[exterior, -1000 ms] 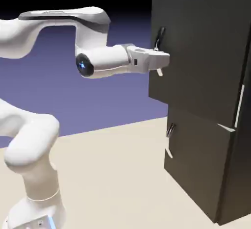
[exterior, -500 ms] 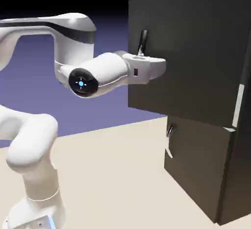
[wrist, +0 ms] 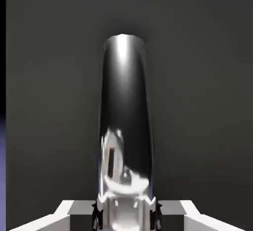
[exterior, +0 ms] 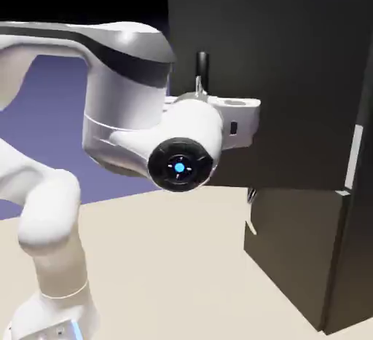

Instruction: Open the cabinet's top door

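The cabinet (exterior: 350, 258) stands tall and dark grey at the exterior view's right. Its top door (exterior: 291, 76) is swung well out, with its free edge toward the left. The door's slim black handle (exterior: 202, 65) sticks up just above my white hand. My gripper (exterior: 204, 98) is at that handle, its fingertips hidden by the hand and wrist. In the hand view the glossy black handle (wrist: 126, 101) runs up the middle against the grey door panel (wrist: 49, 76). My gripper (wrist: 126, 216) is shut on its lower end, a grey fingertip (wrist: 95, 215) at each side.
The shorter lower door (exterior: 291, 251) stays closed, with its own small handle (exterior: 252, 194) at its upper left. The beige floor (exterior: 167, 273) stretches in front of the cabinet. My arm's big wrist joint (exterior: 181, 165) bulges toward the camera, in front of the open door.
The top door has swung further out, its free edge moving left. My hand went with the handle, and the wrist turned to face the camera.
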Action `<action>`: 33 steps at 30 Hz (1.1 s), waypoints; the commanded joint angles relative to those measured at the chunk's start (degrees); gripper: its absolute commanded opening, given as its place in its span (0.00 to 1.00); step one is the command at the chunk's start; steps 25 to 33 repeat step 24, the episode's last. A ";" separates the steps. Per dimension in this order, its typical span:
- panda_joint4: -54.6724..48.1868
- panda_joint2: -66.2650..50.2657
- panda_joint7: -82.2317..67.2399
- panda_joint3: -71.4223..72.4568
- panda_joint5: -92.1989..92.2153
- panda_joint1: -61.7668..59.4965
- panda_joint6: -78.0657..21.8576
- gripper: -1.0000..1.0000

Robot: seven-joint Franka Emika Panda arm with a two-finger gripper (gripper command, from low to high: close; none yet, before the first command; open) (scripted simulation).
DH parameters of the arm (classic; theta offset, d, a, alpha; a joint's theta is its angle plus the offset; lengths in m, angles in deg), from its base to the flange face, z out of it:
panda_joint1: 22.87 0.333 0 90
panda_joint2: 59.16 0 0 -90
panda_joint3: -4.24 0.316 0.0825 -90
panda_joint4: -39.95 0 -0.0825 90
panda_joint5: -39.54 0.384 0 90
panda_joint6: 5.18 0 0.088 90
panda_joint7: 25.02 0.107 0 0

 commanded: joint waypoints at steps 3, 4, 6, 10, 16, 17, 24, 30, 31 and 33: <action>-5.60 -4.30 -1.36 -6.23 -1.61 5.14 -6.32 0.00; -7.37 -5.62 -1.80 -8.31 -2.00 6.93 -8.28 0.00; -10.71 -8.06 -2.64 -12.46 -2.61 10.59 -11.90 0.00; -16.49 -11.72 -3.96 -20.77 -3.45 18.32 -17.74 0.00; -23.11 -12.76 -4.07 -32.35 -5.12 30.76 -22.52 0.00; -24.10 -12.41 -3.83 -34.03 -5.52 32.84 -22.96 0.00; -32.03 -7.06 -0.51 -44.15 -9.15 47.39 -25.47 0.00; -32.03 -7.06 -0.51 -44.15 -9.15 47.39 -25.47 0.00; -32.03 -7.06 -0.51 -44.15 -9.15 47.39 -25.47 0.00; -32.03 -7.06 -0.51 -44.15 -9.15 47.39 -25.47 0.00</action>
